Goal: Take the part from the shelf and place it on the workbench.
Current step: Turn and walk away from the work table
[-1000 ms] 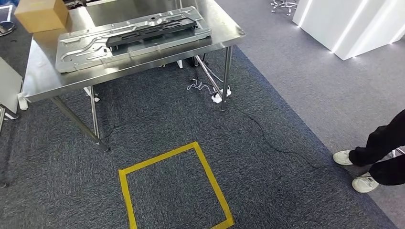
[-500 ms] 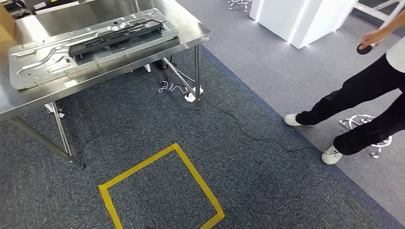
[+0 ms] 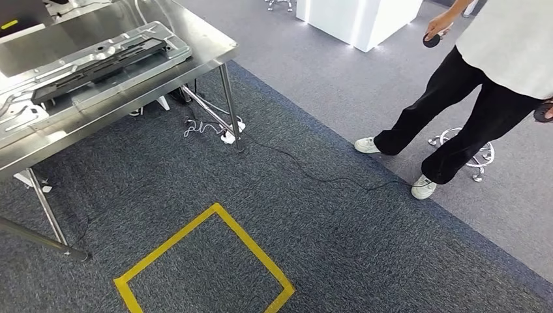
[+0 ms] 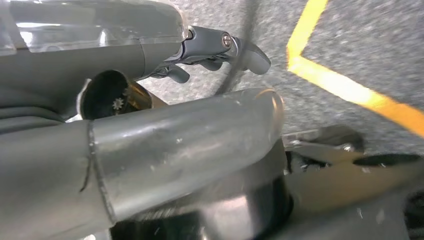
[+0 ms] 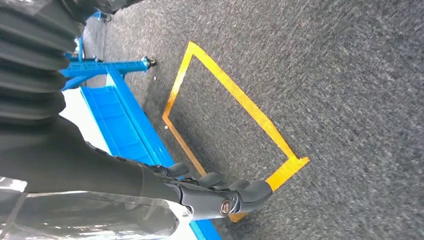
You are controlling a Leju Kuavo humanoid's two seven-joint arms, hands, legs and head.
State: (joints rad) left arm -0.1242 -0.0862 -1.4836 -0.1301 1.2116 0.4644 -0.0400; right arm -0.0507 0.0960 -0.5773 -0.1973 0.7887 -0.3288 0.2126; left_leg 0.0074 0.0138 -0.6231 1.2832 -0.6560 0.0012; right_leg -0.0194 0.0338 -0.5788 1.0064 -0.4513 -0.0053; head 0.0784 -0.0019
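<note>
With both our left hand (image 4: 220,47) and right hand (image 5: 220,192) hanging empty, fingers loosely apart, over the carpet, the part (image 3: 98,59) lies flat on the workbench (image 3: 130,91) beyond, probably stiff, heavy sheet metal best gripped along its long edges.

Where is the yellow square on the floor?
In the head view, the yellow tape square lies on the dark carpet low in the middle, just in front of the steel workbench.
</note>
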